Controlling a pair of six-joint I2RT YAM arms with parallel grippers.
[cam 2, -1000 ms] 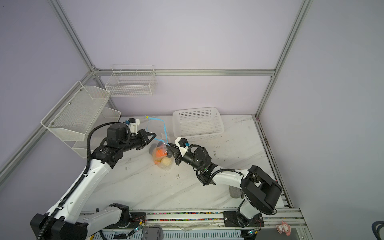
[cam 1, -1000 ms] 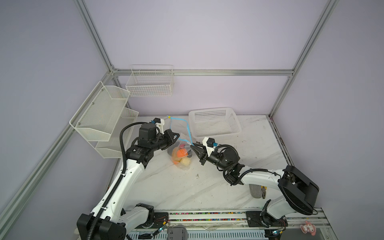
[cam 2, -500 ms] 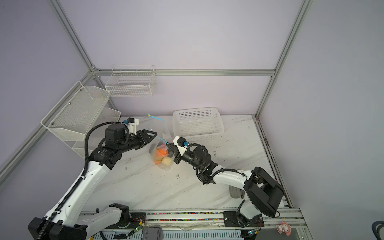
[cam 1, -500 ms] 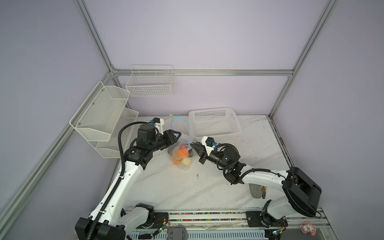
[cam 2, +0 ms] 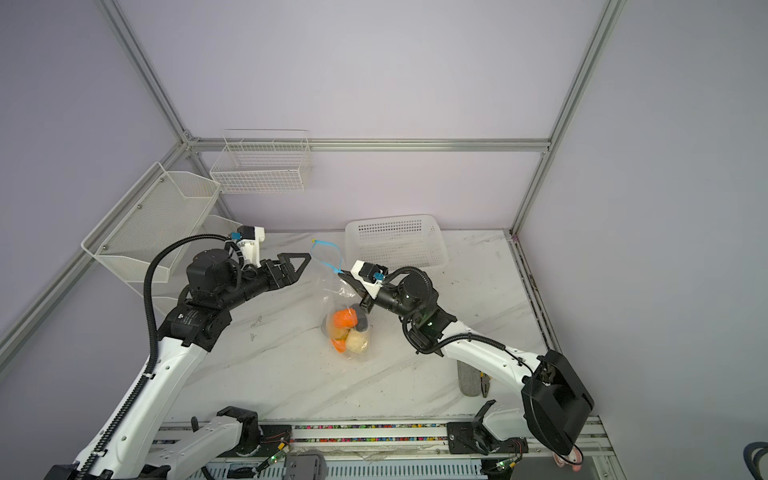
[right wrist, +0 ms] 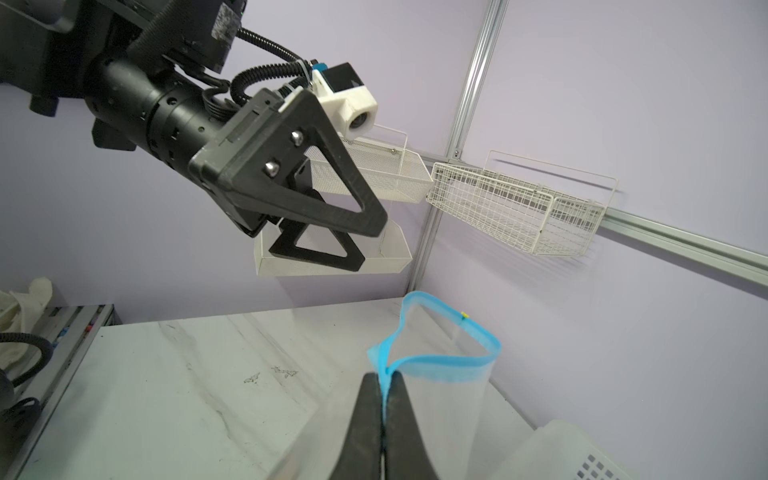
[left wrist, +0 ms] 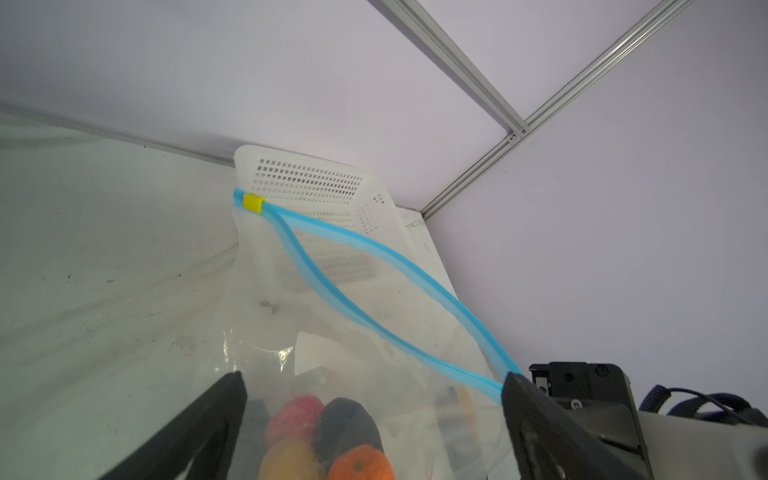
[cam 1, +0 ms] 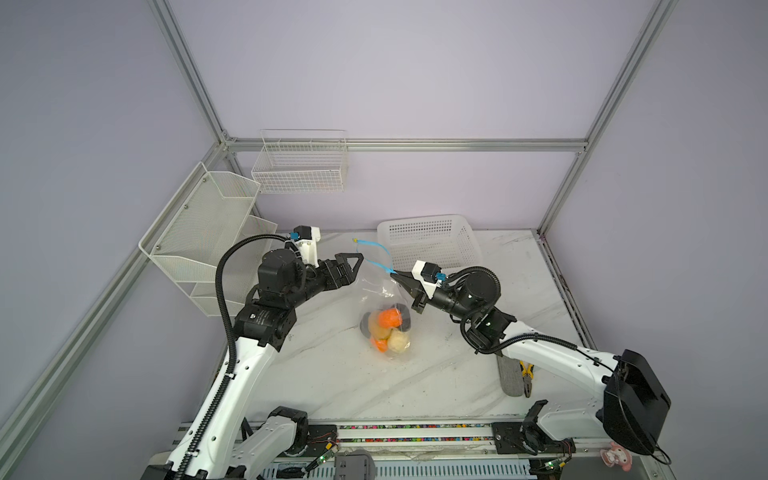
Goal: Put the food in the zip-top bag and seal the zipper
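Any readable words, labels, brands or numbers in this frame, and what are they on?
No text is legible.
White print on the left arm's joint housing: too small to read.
White patch on the zip-top bag: blurred, nothing readable.

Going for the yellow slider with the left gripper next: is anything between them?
Nothing visible. The open left gripper faces the slider across clear air; the right gripper pinches the zipper at its other end.
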